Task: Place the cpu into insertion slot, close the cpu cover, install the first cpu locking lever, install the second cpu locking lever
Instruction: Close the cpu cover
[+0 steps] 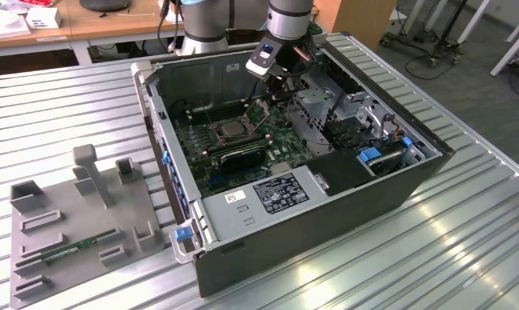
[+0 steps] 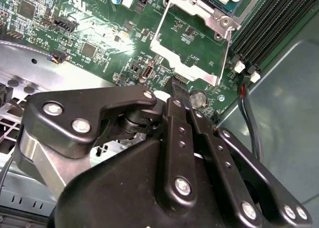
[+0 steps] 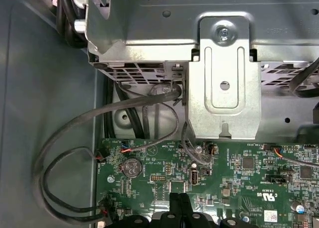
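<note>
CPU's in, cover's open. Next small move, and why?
Likely push the gripper toward the cpu, tipping the cpu cover shut: the cpu lies in the insertion slot, the cover stands open, and the shut fingers sit at its free edge.

cpu [image 1: 232,131] in insertion slot [image 1: 215,136], claw [image 2: 177,84] by cpu cover [image 2: 189,66]

A ribbed metal table [image 1: 466,245] carries 2 things side by side: an open computer case [image 1: 328,219] and a grey slotted fixture tray [image 1: 70,213].

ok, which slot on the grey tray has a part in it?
The one with the green memory stick lying in it, toward the tray's near edge; the others look bare.
</note>
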You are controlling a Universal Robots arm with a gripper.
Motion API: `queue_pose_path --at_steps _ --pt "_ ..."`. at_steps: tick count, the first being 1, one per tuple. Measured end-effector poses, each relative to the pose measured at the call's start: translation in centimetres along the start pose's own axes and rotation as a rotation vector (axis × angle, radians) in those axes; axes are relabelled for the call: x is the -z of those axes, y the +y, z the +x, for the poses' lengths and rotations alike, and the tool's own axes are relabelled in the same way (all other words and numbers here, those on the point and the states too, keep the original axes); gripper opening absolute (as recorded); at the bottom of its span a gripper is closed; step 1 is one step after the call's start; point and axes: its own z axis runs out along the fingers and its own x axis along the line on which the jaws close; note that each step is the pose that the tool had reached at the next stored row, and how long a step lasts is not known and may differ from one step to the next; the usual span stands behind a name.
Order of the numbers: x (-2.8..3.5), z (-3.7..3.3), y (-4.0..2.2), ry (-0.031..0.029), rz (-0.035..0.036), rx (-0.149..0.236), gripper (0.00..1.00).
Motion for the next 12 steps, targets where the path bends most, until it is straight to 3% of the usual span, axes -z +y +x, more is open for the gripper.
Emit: queue_pose_path --at_steps 6,12 --pt "-0.04 0.0 -0.63 0.0 0.0 0.0 0.11" --pt "-0.03 -0.01 -2.03 0.0 0.0 -0.001 0.11"
